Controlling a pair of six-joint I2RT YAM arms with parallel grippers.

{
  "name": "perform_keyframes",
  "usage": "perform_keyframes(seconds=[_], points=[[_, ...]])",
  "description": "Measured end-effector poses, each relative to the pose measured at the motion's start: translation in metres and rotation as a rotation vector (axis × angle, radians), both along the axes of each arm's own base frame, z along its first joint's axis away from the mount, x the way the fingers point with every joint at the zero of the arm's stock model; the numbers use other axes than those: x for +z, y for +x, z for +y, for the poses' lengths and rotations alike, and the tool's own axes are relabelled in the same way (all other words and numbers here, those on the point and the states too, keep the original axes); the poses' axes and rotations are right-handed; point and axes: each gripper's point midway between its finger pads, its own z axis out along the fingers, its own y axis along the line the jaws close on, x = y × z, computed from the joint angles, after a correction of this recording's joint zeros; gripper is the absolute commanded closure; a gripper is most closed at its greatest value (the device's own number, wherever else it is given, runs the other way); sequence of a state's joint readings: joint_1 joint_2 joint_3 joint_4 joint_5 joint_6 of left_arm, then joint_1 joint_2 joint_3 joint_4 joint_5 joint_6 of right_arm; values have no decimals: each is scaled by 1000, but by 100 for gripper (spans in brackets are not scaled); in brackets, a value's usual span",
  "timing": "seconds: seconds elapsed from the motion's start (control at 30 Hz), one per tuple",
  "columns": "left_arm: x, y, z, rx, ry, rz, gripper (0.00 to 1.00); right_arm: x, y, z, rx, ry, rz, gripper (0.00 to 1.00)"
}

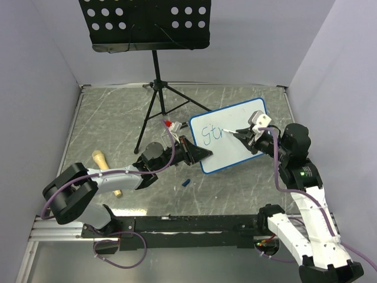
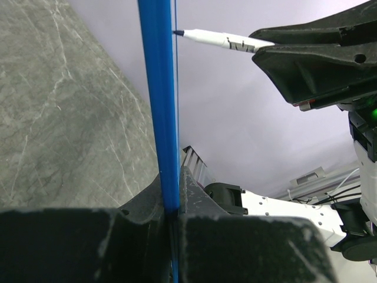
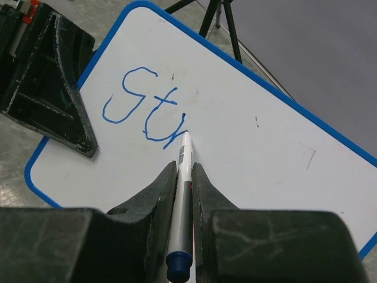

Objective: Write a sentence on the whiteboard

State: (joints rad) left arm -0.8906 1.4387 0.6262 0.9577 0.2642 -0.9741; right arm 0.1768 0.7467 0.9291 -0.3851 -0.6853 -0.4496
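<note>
My left hand is clamped on the blue frame of the whiteboard, gripping its lower left edge and holding it tilted up over the middle of the table, its white face turned toward my right arm. From my left wrist I see the board edge-on, a blue strip rising straight out of my fingers. My right hand is closed tight around a marker, which lies pinched lengthwise between both fingers with its blue end toward the wrist. The tip touches the board at the end of the last stroke. The lettering so far reads "Str" in thin blue strokes, near the board's upper left corner. A small blue cap lies on the table just below the board, and a black music stand stands at the far side.
</note>
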Motion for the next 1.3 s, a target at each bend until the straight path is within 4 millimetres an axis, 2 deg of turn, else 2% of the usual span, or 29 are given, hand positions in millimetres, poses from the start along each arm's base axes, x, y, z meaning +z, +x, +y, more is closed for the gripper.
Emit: perform_keyframes(seconds=[0.3,0.63,1.03,1.3], points=[[0,0,0,0,-2,6,99,4,7,-4,-34,7,-13,100],[1,-1,0,-1,-6,4,99,16,-8,-1,12,30,-33,100],[1,-1,0,-2,-5,5,99,5,-9,-6,-4,-10,-9,100],[1,-1,0,-4,-6,4,99,4,-4,-8,-24,-13,-8,100]])
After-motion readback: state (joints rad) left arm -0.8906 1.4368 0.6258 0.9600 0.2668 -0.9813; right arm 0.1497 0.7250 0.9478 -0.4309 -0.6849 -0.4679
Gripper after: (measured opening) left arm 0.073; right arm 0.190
